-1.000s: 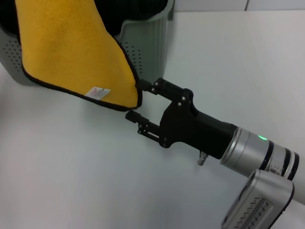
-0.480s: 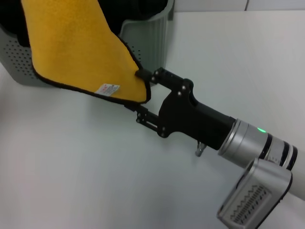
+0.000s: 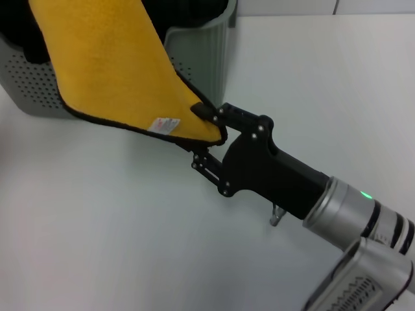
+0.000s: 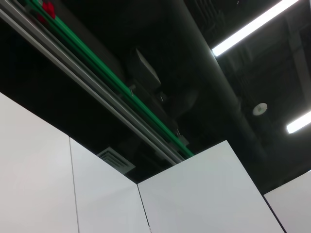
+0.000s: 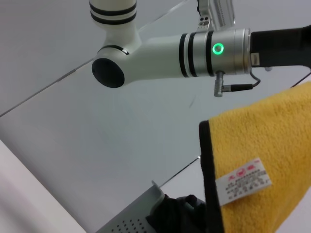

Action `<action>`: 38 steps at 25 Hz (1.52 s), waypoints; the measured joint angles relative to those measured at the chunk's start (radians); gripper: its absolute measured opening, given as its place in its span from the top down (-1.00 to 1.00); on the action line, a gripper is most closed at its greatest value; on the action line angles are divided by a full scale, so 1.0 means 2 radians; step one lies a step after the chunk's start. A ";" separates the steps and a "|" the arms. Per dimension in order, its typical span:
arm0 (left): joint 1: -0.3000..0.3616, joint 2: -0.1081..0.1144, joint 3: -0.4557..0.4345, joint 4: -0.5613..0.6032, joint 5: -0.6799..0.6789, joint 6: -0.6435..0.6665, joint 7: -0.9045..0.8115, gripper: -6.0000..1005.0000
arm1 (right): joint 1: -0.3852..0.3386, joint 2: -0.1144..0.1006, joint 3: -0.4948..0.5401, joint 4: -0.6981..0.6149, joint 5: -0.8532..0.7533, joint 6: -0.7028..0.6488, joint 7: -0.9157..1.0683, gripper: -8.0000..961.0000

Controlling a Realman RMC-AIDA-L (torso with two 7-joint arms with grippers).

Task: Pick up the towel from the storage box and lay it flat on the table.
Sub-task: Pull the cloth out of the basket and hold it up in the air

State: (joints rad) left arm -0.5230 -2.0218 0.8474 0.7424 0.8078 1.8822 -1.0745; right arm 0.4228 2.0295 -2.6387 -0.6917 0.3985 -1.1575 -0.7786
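Towel (image 3: 117, 71), yellow face up and black-edged, is held up by the left gripper in front of the storage box (image 3: 201, 52), its corner drawn further right than a second earlier. A small white label (image 3: 165, 125) with unreadable red print is sewn near that corner. The corner is between the closing fingers of the right gripper (image 3: 207, 133).

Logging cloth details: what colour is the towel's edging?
Black, around the yellow towel; clearest in the right wrist view.

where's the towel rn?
Head view, upper left: the towel hangs from the left gripper in front of the storage box, its lower corner between the closing fingers of the right gripper above the table.
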 joint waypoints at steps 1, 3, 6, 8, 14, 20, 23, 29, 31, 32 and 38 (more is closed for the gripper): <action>0.000 0.000 0.000 0.000 0.000 0.000 0.000 0.95 | -0.004 0.000 0.000 -0.002 0.000 -0.001 -0.001 -0.09; 0.000 0.000 -0.001 0.000 0.000 0.000 0.000 0.95 | -0.010 0.000 0.001 -0.004 0.002 -0.002 -0.002 -0.02; 0.000 0.000 -0.002 0.000 -0.001 0.000 0.000 0.95 | -0.014 0.000 0.000 -0.005 0.011 -0.002 -0.002 0.06; 0.000 0.001 -0.002 0.000 -0.001 0.001 0.000 0.95 | -0.016 0.000 -0.001 -0.005 0.014 -0.003 -0.002 0.07; 0.000 0.003 -0.003 0.000 -0.002 0.001 0.000 0.95 | -0.017 0.000 -0.003 -0.002 0.021 -0.002 -0.002 0.11; 0.004 0.003 -0.003 0.002 -0.006 0.001 0.000 0.95 | -0.019 0.000 -0.004 0.000 0.021 -0.003 -0.001 0.15; 0.004 0.003 -0.003 0.002 -0.006 0.001 0.000 0.95 | -0.021 0.000 -0.004 0.000 0.022 -0.003 0.000 0.16; 0.005 0.002 -0.003 0.000 -0.006 0.001 0.000 0.95 | -0.018 0.000 -0.004 0.004 0.026 -0.003 0.005 0.20; 0.006 0.002 -0.003 0.000 -0.006 0.001 0.000 0.95 | -0.017 0.000 -0.003 0.005 0.026 -0.003 0.005 0.21; 0.007 0.002 -0.003 0.000 -0.006 0.001 0.000 0.94 | -0.017 0.000 -0.002 0.005 0.026 -0.004 0.005 0.22; 0.019 0.000 -0.002 0.000 -0.006 0.001 -0.001 0.94 | -0.022 0.000 0.000 0.001 0.027 -0.017 0.007 0.43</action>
State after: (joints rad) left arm -0.4843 -2.0215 0.8431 0.7423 0.7961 1.8838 -1.0759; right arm 0.3784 2.0294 -2.6393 -0.6902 0.4528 -1.1923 -0.7654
